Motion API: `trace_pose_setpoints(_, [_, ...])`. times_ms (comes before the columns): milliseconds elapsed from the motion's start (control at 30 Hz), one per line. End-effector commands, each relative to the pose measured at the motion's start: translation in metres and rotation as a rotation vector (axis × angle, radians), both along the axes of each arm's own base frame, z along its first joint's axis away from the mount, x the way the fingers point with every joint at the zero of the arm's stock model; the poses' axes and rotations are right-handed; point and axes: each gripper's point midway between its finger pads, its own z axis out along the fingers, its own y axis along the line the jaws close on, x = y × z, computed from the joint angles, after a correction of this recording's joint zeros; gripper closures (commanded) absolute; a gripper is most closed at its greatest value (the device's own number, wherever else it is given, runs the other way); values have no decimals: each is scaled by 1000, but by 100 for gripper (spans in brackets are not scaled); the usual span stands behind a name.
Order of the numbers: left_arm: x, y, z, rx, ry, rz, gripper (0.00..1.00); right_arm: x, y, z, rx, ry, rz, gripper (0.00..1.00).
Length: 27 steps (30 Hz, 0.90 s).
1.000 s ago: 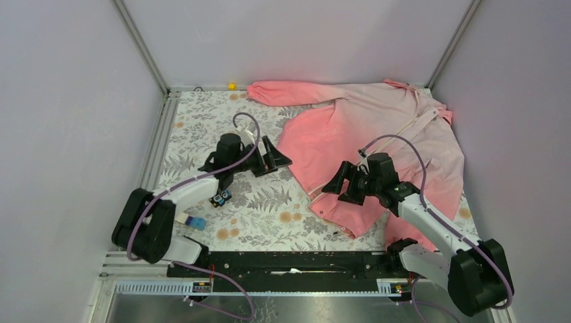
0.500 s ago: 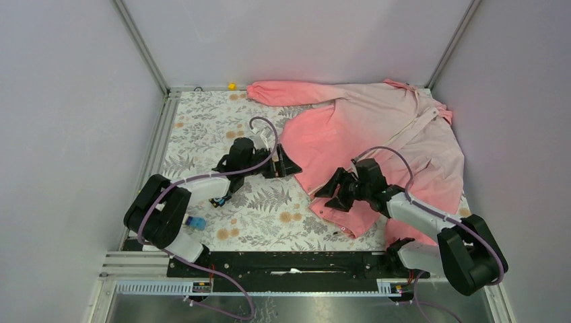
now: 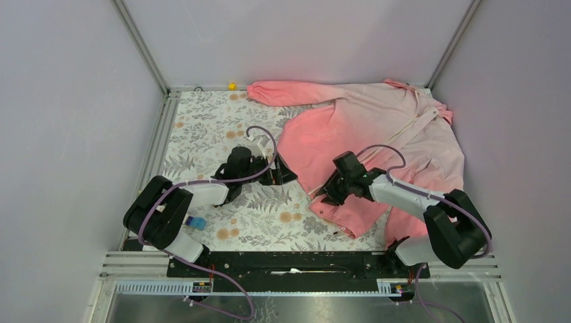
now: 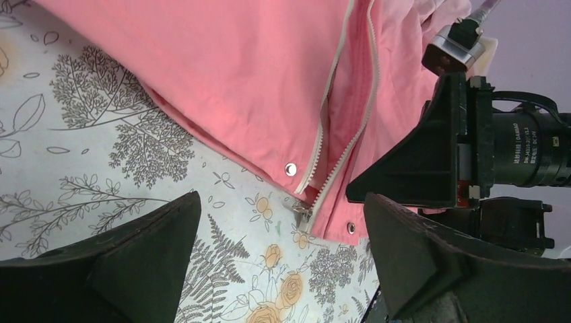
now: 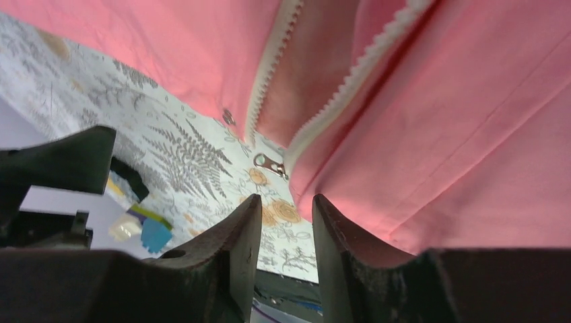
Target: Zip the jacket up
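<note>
Reading the right gripper first: its jaws stand a narrow gap apart with nothing between them, just over the bottom hem of the jacket. The small metal zipper pull lies there on the worktop, at the foot of the two white tooth rows. These rows lie apart above it.

The left gripper faces the same spot from the other side, jaws spread wide and empty.

The jacket is spread across the far right of the worktop, hem towards the arms and collar towards the far corner.

My plan is to pin the hem with the left jaws just beside the pull, catching cloth only and leaving the teeth free. I then lower the right jaw tips astride the tab and close on metal, not fabric. The tab looks thin and flat, so I expect it to slip unless I come in low and square. After that I draw it along the zipper line towards the collar, keeping the cloth taut against the left hold. The two grippers are near each other, so I watch for contact.
</note>
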Motion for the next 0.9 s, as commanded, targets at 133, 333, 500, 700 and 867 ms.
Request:
trace_pose_setpoints(133, [6, -3, 32, -66, -141, 8, 2, 2, -11, -9, -329, 163, -87, 59])
trace_pose_setpoints(333, [4, -2, 32, -72, -146, 8, 2, 0, 1, -20, -540, 291, -21, 55])
trace_pose_setpoints(500, [2, -1, 34, -78, -154, 8, 2, 2, 13, -23, -572, 304, 6, 53])
trace_pose_setpoints(700, [2, -1, 35, -81, -157, 6, 2, 11, 3, 9, -597, 217, 5, 51])
trace_pose_setpoints(867, [2, -1, 36, -84, -158, 7, 2, -3, -11, 15, -597, 225, -29, 48])
